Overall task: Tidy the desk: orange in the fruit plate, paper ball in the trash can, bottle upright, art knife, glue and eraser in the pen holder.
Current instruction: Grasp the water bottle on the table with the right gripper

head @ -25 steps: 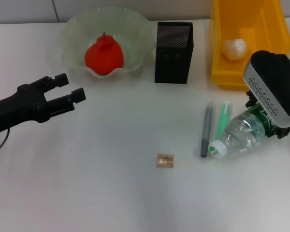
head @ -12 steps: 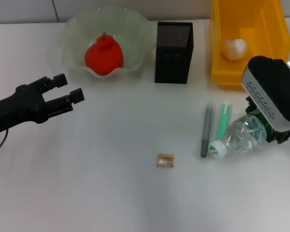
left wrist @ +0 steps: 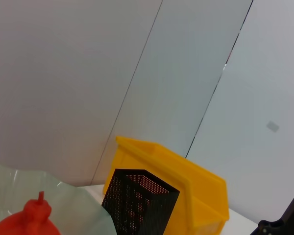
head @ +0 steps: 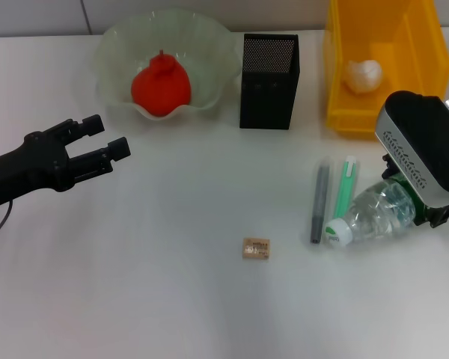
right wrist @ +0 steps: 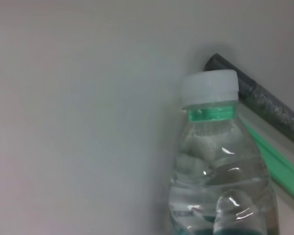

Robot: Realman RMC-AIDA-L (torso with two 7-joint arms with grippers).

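The orange [head: 161, 86] lies in the pale-green fruit plate [head: 112, 52] at the back left. In the yellow trash can [head: 419, 34] rests the paper ball [head: 364, 75]. The bottle [head: 374, 215] lies on its side at the right, white cap [right wrist: 209, 87] toward the table's middle; my right gripper [head: 415, 203] covers its base end and is shut on it. A grey glue stick [head: 317, 202] and a green art knife [head: 346, 185] lie side by side next to the cap. The tan eraser [head: 256, 249] sits alone in front. My left gripper [head: 111, 134] hovers open at the left.
The black mesh pen holder [head: 269, 71] stands between plate and trash can. In the left wrist view the orange [left wrist: 36, 220], pen holder [left wrist: 137, 205] and trash can [left wrist: 196, 188] show before a grey wall. The right wrist view shows the art knife [right wrist: 264, 103] and glue stick [right wrist: 279, 166].
My right gripper has shifted toward the table's front, and the bottle's base end swung with it while the cap stayed near the art knife. The left arm has not moved.
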